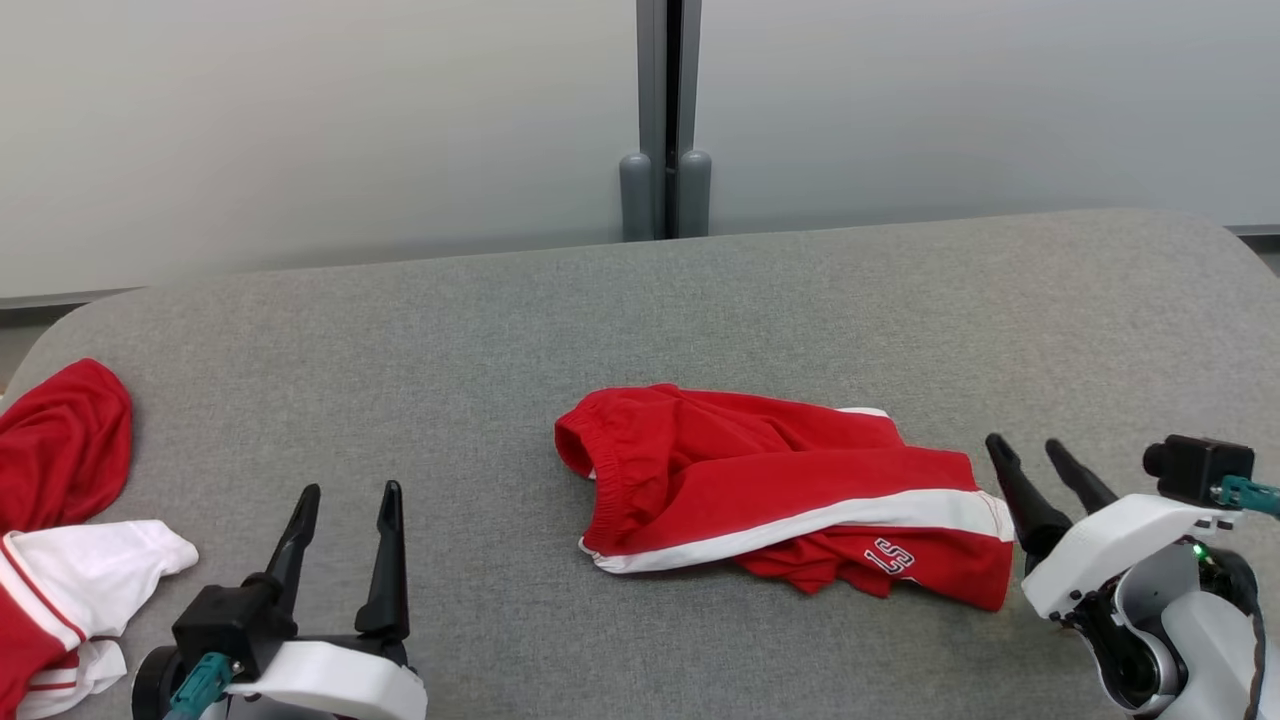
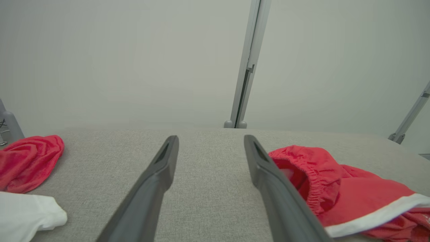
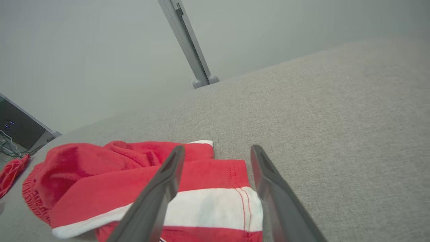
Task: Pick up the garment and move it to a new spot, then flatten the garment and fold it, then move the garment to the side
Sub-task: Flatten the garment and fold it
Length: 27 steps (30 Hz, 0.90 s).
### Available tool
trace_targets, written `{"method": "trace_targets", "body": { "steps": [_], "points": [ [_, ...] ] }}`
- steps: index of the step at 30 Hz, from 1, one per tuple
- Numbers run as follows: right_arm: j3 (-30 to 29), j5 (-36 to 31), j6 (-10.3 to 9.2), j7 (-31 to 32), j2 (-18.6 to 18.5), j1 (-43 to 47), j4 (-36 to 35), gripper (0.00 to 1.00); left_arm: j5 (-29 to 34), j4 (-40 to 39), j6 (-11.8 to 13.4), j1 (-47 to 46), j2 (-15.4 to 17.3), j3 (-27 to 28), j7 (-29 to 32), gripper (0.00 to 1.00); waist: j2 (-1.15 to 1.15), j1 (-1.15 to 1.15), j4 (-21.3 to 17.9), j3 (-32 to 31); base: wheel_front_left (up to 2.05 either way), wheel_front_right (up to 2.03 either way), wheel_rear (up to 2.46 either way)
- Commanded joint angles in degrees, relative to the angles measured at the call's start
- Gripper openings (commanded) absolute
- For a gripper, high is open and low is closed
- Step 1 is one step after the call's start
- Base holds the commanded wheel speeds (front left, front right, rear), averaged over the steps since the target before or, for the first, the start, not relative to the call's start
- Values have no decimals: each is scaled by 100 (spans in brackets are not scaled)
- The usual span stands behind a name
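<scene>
Shorts lie rumpled on the table, right gripper spread wide and empty just beside them, left gripper equally wide and empty, well apart from them

Open table between shorts and clothes heap.

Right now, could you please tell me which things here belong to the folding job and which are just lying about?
Job: red shorts, left gripper, right gripper, both open.
Lying about: red cloth and white garment, far left.
</scene>
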Motion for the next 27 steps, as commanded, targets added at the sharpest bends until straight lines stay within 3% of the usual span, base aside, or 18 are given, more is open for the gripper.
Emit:
{"method": "trace_targets", "body": {
  "steps": [1, 8, 18, 27],
  "points": [
    [-43, -106, 0, -308, -12, 92, -134, 100, -56, -34, 23, 70, 36, 54, -57, 100, 0, 0, -20, -47, 0, 0, 0],
    [-329, -723, 0, -1375, 144, 518, -592, 100, -55, -112, 59, 196, 87, 127, -167, 100, 0, 0, -83, -188, 0, 0, 0],
    [-1266, -1652, 0, -1706, 568, 1094, -1282, 100, -11, -124, 103, 325, 63, 185, -281, 100, 0, 0, -183, -273, 0, 0, 0],
    [-1492, -2089, 0, -1654, 770, 1308, -1701, 100, 26, -195, 123, 420, 54, 242, -327, 100, 0, 0, -175, -325, 0, 0, 0]
  ]
}}
